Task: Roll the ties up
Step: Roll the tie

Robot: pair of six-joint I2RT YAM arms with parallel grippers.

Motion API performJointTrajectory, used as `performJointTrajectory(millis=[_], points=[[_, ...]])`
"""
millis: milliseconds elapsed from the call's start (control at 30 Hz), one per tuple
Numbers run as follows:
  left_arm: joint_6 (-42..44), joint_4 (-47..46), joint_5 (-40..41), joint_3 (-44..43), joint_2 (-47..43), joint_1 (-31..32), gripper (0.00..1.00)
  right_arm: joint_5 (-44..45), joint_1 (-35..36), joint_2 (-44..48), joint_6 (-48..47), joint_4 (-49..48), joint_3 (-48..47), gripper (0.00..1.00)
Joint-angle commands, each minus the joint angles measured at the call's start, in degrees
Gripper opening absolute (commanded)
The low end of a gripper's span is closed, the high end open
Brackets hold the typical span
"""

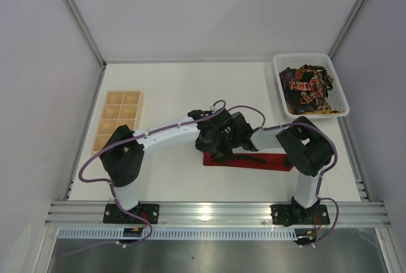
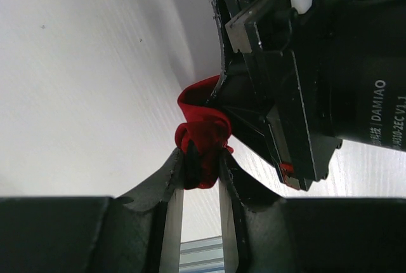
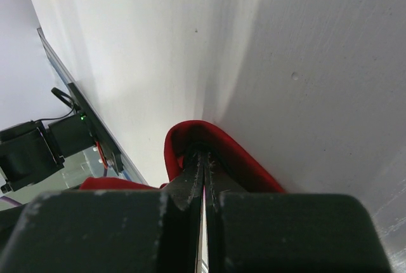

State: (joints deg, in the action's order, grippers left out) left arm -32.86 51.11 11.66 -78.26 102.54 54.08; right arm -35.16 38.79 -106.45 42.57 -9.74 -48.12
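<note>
Where the two pincers meet low over the white tabletop (image 1: pixel 171 89), the plain bright red fabric necktie (image 1: pixel 274 161) lies flat with its long axis running crosswise. It stretches away from the fingertips toward the right arm's side, and its far end lies beside that arm's elbow. Its other end is gathered at the pincers. The left pincer (image 2: pixel 202 159) stands partly closed, its two black fingers nipping a small, crumpled, rolled wad of the red cloth, which bulges just past their tips. The right pincer (image 3: pixel 203 159) is pressed fully together, and a smooth band of the necktie arches around its tips; whether a layer is caught between them cannot be told. Well beyond the right pincer, a white slotted plastic basket (image 1: pixel 303 56) holds a tangle of dark patterned ties (image 1: pixel 307 86). Well off the left pincer's outer side lies a pale wooden tray (image 1: pixel 118 119) of square compartments.
</note>
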Motion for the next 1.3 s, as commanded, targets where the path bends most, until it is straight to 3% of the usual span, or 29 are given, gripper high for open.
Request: performJointTrajectory(millis=[0,367,633,900,1267], points=[[1.05,-0.14,-0.15,-2.16,1.08,0.76,0.09,-0.70,0.06,-0.77,0.06,-1.87,-0.92,0.00],[0.08,-2.94,0.47,0.47,1.08,1.02,0.22,-1.14,-0.02,-0.42,0.94,-2.66,-0.05,0.00],[-0.27,-3.83,1.26,2.23,1.35,1.02,0.22,-0.44,0.06,2.29,3.05,-0.47,-0.75,0.00],[-0.10,-4.00,0.91,2.14,1.87,1.02,0.21,5.10,-0.20,6.34,-0.82,11.21,-2.33,0.00],[0.34,-4.09,-0.06,1.71,2.49,1.02,0.19,8.52,-2.40,11.79,-4.33,15.54,1.53,0.00]])
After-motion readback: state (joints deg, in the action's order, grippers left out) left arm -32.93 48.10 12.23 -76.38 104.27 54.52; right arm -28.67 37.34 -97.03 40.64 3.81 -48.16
